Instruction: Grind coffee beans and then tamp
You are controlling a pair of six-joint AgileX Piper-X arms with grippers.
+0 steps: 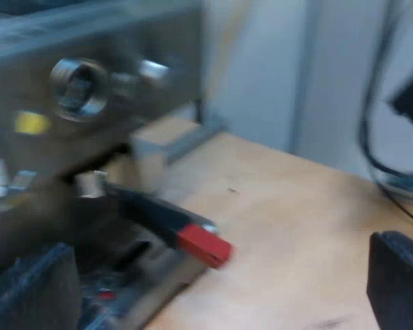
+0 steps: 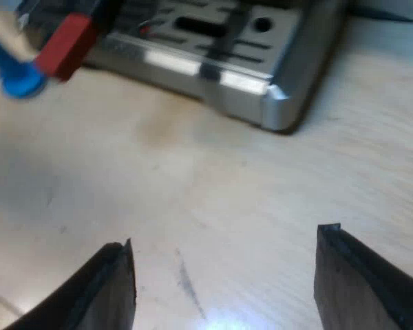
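The espresso machine (image 1: 89, 89) stands close to my left gripper, its steel front and a round metal knob (image 1: 79, 88) showing. The holder's dark handle (image 1: 151, 213) juts out from the machine's front over the drip tray (image 1: 134, 289) and ends in a red tip (image 1: 205, 245). My left gripper (image 1: 213, 289) is open, its two black fingers (image 1: 398, 282) spread wide over the wooden table with nothing between them. My right gripper (image 2: 227, 275) is open too, low over bare wood. Beyond it lie the drip tray (image 2: 213, 48), the red handle end (image 2: 65, 45) and a blue tamper (image 2: 15, 72).
The wooden table (image 2: 213, 185) stretches between my right gripper and the steel drip tray's corner (image 2: 282, 110). A white wall (image 1: 310, 75) rises behind the table edge in the left wrist view.
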